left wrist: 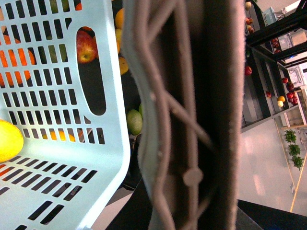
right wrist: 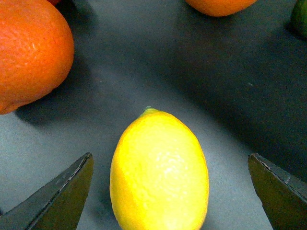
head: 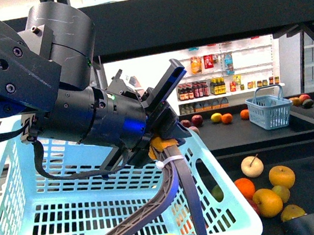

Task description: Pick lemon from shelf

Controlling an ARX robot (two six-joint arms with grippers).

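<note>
While R claw (right wrist: 170,158) gapes, lemon (right wrist: 159,172) btwn tips, untouched

Bare shelf (right wrist: 230,96) flanking lemon (right wrist: 159,172); 1 orange (right wrist: 29,52) near

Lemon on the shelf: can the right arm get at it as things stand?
Probably yes. In the right wrist view the lemon lies on the shelf inside the open right tool, with a gap on each side. The nearest orange sits apart, and nothing covers the lemon.
</note>
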